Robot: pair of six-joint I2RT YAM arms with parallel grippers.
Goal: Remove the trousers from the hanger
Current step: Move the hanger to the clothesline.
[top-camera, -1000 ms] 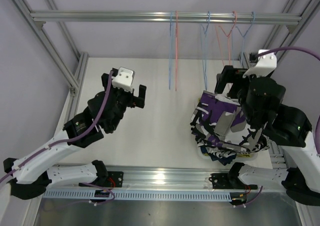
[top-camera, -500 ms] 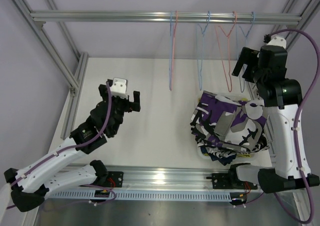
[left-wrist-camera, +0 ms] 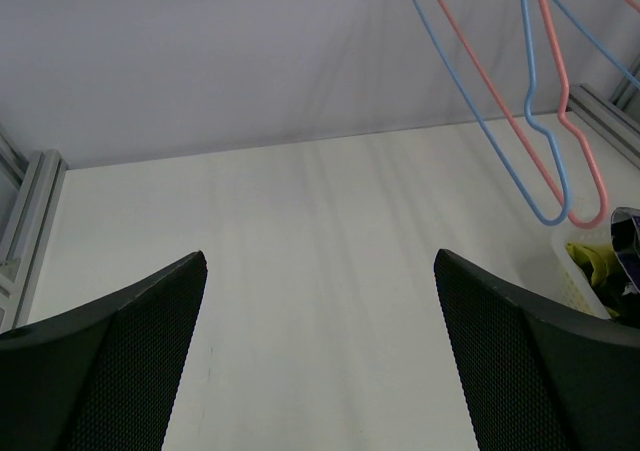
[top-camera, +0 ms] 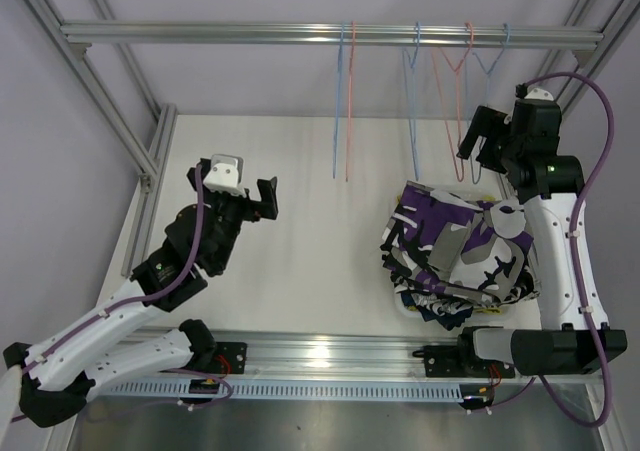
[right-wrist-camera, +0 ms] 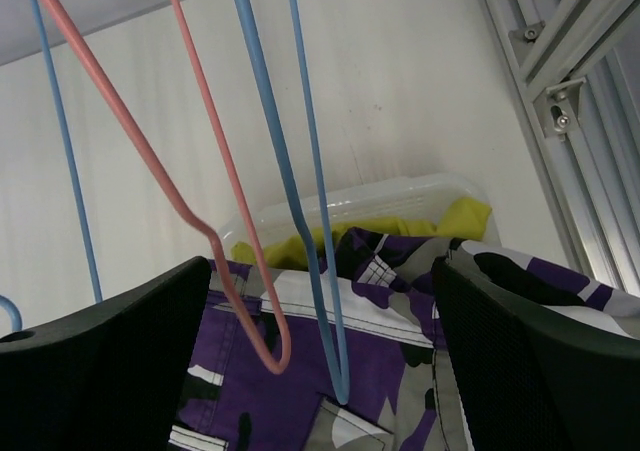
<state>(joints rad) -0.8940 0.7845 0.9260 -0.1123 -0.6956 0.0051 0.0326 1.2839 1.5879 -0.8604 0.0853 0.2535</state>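
The trousers [top-camera: 455, 256] lie heaped in a white plastic basket [right-wrist-camera: 330, 199] on the near right of the worktop [top-camera: 310, 271]. Purple, black and white camouflage garments are on top, a yellow-green one [right-wrist-camera: 300, 243] is tucked beneath at the far side, and a navy one [top-camera: 440, 316] shows at the near edge. Thin pink and blue wire hangers [top-camera: 345, 121] hang from the far rail [top-camera: 250, 34], clear of the heap. The right pincer [right-wrist-camera: 320, 271] is raised at the far right just beside the hangers, its jaws spread wide and holding nothing. The left pincer [left-wrist-camera: 318, 271] hovers over the left of the worktop, likewise wide apart and empty.
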